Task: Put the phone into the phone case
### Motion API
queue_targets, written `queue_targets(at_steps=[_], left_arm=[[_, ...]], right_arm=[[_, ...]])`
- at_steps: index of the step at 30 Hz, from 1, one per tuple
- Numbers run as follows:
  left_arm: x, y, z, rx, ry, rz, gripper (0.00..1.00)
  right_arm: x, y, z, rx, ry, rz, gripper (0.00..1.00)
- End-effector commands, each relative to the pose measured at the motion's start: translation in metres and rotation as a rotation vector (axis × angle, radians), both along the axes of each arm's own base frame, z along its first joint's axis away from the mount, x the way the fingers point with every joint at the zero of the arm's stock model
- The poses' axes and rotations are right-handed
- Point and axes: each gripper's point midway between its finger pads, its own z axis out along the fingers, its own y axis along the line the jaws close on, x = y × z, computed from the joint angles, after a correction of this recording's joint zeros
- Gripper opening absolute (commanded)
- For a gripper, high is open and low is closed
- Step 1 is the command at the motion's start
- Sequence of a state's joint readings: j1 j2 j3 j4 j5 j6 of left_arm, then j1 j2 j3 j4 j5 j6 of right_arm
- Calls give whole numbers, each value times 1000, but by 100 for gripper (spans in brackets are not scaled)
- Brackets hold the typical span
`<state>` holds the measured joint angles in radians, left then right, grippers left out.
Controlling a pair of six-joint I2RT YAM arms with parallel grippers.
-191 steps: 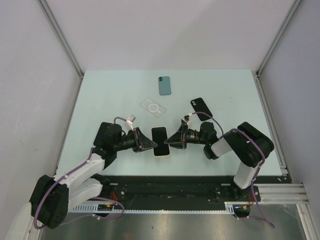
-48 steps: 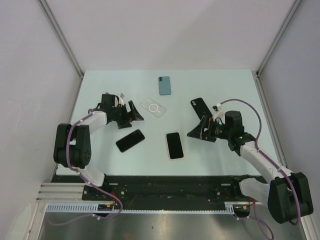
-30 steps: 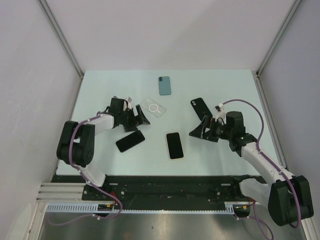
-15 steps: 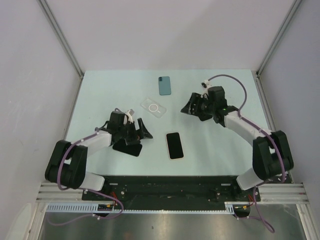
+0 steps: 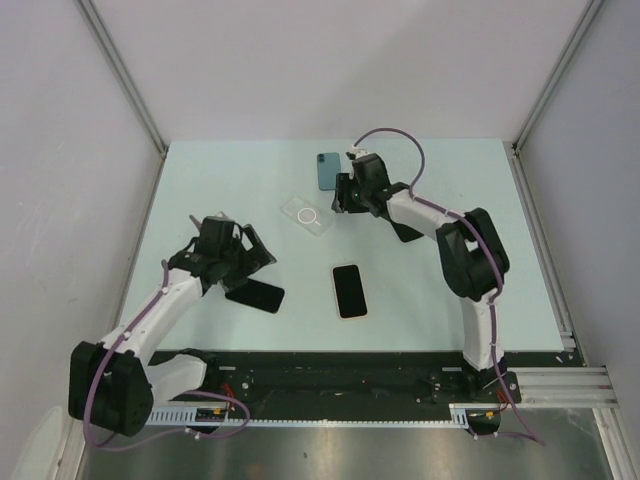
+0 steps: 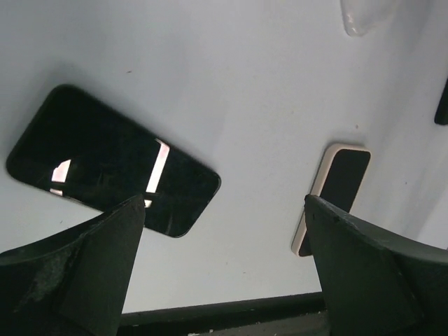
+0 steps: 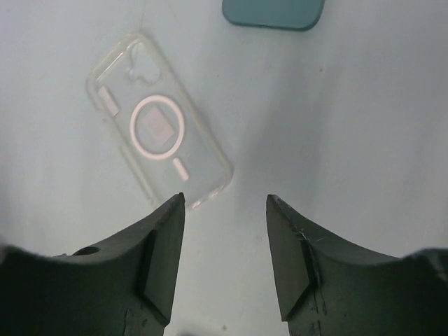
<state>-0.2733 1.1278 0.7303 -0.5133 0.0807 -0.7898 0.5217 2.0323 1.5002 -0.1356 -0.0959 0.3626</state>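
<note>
Phone and case were seen lying apart on the table (image 5: 200,180).
The left gripper (image 6: 224,206) was spread wide above the black phone (image 6: 112,161), which lay flat, apparently untouched. The right gripper (image 7: 225,203) was set narrower, nothing gripped, just beside the clear case (image 7: 157,147).

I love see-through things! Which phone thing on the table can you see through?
The clear phone case with the ring on it. The teal one, the black phone and the cream-edged phone are solid colours.
</note>
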Motion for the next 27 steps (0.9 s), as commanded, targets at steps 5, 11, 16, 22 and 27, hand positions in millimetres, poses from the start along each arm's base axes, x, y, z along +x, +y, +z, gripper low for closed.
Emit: queue_targets(at_steps=[5,11,16,22,27], left_arm=[[-22,51,7,95,45,308,100],[-29,54,12,71,51,367,100],[-33,60,7,100,87,389,98],[-38,66,7,93,94,461,100],[-42,59,-4,41,133,488,100]], right_arm=[[37,13,-26,-214,-48,48,53],[32,35,-35,-186,-52,128,51],[24,44,-57,-206,-25,164,50],[12,43,-67,-239,-4,177,28],[-15,40,-69,-277,5,173,2]])
